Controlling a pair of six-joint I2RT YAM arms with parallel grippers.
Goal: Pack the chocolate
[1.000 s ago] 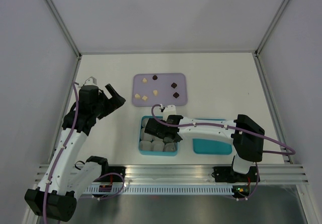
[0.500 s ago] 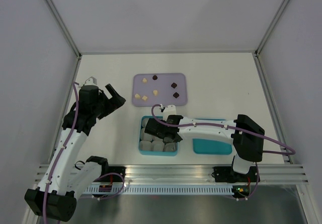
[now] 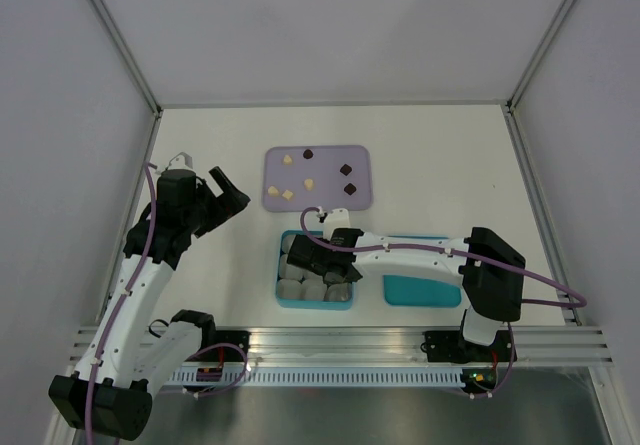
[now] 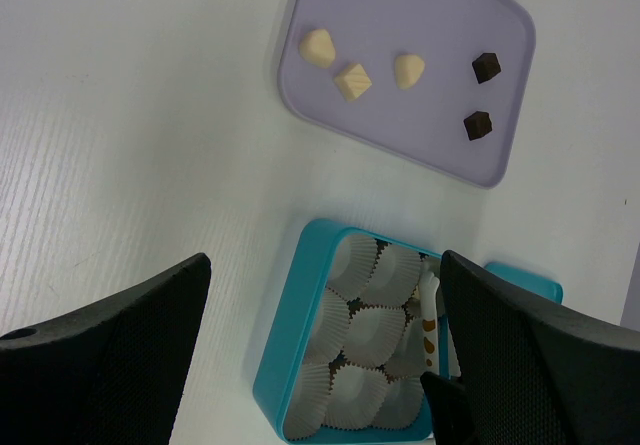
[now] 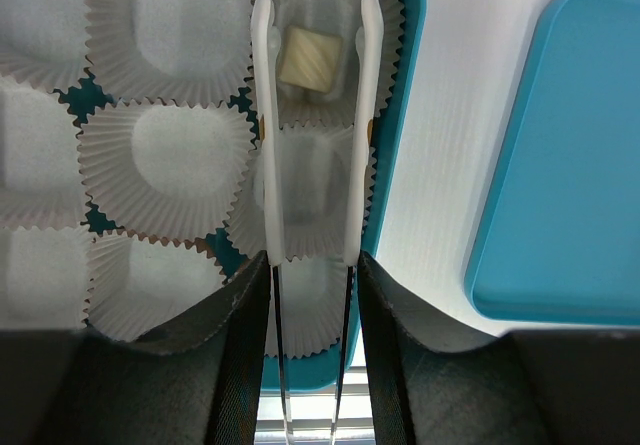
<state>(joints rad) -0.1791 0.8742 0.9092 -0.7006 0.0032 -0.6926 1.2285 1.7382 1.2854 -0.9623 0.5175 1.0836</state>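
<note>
Standing by the table point(image 3: 200, 135), the place to look is the teal box point(image 3: 283, 287). One cream chocolate point(image 5: 310, 58) sits in the corner paper cup point(image 5: 390, 55), in the row along the box wall that faces the lid point(image 5: 560, 165).

The right gripper point(image 5: 310, 265) hangs right over that corner, its jaws pinching a pair of white tweezers point(image 5: 263, 115). The two prongs run down either side of the piece, so it lies dead ahead of the jaws, between the tips. A sliver of cup shows on each side of it, so it looks let go rather than squeezed, though from this angle I would not swear to it. The piece is near enough square, with no long side to speak of. I'd judge the next move has to go straight back along the prongs, so neither tip drags the cup.

The rest of the chocolate waits on the lavender tray point(image 4: 420, 135), just beyond the box. There are four cream pieces point(image 4: 352, 81) and three dark pieces point(image 4: 486, 66), seven there and eight with the packed one. The box seems to hold nine cups, three by three, with eight empty.

The left gripper point(image 3: 230, 191) hangs out to the box's left, up near the tray's end, its jaws spread wide around nothing. The right arm, tool in hand, is the one placed to fetch.
</note>
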